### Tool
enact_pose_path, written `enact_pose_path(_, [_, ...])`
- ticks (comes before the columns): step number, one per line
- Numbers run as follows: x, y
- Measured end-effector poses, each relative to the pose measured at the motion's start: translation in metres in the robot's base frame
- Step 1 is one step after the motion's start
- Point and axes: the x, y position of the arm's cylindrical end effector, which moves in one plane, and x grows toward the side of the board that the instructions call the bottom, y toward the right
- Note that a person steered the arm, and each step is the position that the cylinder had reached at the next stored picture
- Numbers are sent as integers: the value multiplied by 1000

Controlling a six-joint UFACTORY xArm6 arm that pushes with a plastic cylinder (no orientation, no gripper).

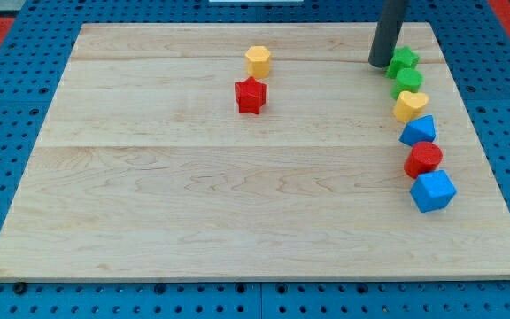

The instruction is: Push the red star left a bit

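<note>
**Tip parked at one o'clock, red star well off at eleven**

My tip [380,64] down on the wooden board [193,195], high at one o'clock near the top edge; a bare rod, no jaws to open or close. Touching or just beside its right flank: green star [404,60]. Running from there toward six o'clock in a close curved column down the board's right side: green block [408,81], rounded; yellow block [409,105], shape unclear; small blue block [419,130]; red round block [424,159]; larger blue block [433,190]. Neighbours in the column touching or nearly so.

No containers anywhere; all blocks lying loose on the board.

Red star [250,95] well apart from the tip, toward nine o'clock of it, at about eleven o'clock on the board. Yellow hexagonal block [258,60] just at its twelve-to-one o'clock, nearly touching. Bare wood from the star's nine o'clock side out to the left edge, and across the lower half except for the column's end at the right.

Star lying flat, one point aimed roughly at twelve o'clock; no long axis to speak of.
</note>
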Motion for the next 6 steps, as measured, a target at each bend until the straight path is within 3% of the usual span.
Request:
enact_pose_path(1, [-9,-6])
enact_pose_path(2, [-7,-55])
enact_pose_path(4, [64,-133])
enact_pose_path(6, [20,-213])
